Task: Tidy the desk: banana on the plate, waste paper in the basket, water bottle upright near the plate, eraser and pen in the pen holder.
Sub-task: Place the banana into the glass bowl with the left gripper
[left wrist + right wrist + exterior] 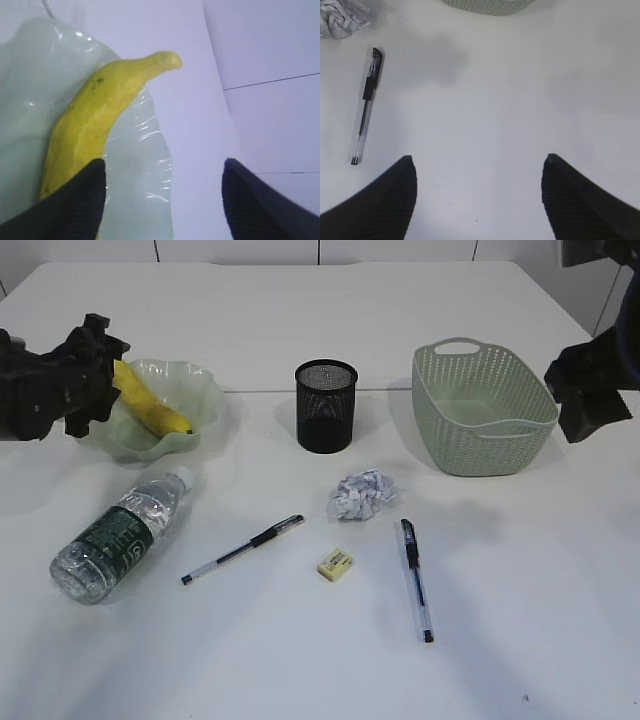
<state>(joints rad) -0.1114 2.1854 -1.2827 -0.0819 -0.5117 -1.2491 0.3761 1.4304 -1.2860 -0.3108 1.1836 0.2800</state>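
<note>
yellow banana (148, 404) lies in the pale green plate (205, 380) at the tabletop's (300, 660) left; the left gripper (162, 200) hovers over it, jaws apart, one finger (75, 205) touching it. the right gripper (477, 200) hangs spread over bare tabletop beside the basket (480, 405).

Both arms are matt black and blocky. The left gripper (162, 200) and the right gripper (477, 197) have broad, tapering black fingers (380, 205) with a finely ribbed surface.
</note>
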